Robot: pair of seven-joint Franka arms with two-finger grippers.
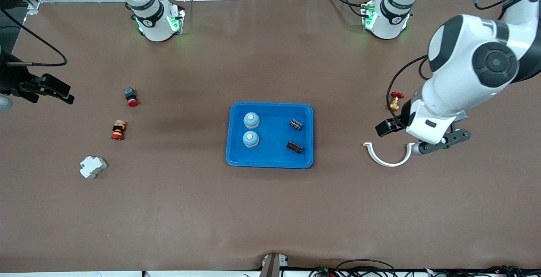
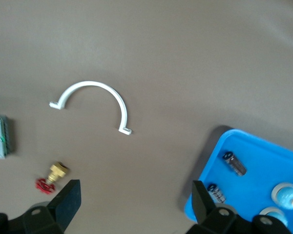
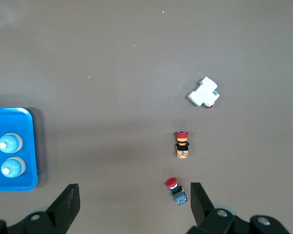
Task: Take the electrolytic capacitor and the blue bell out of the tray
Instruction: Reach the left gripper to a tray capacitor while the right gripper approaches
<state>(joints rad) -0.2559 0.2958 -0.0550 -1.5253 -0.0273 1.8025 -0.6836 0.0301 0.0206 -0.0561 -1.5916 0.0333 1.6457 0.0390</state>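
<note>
Brown table, flat, both arm bases along one edge.

Blue tray at the middle of the table. Contents: two bells, blue with pale tops, on the side toward the right arm's end; two capacitors, dark cylinders lying flat, on the side toward the left arm's end.

Toward the right arm's end: red push button, red and yellow switch, white breaker, each apart from the others.

Toward the left arm's end: white half-ring clip and brass valve with red handle.

Left gripper: jaws spread, empty, over bare table between clip and tray.

Right gripper: jaws spread, empty, over the table by the push button.
</note>
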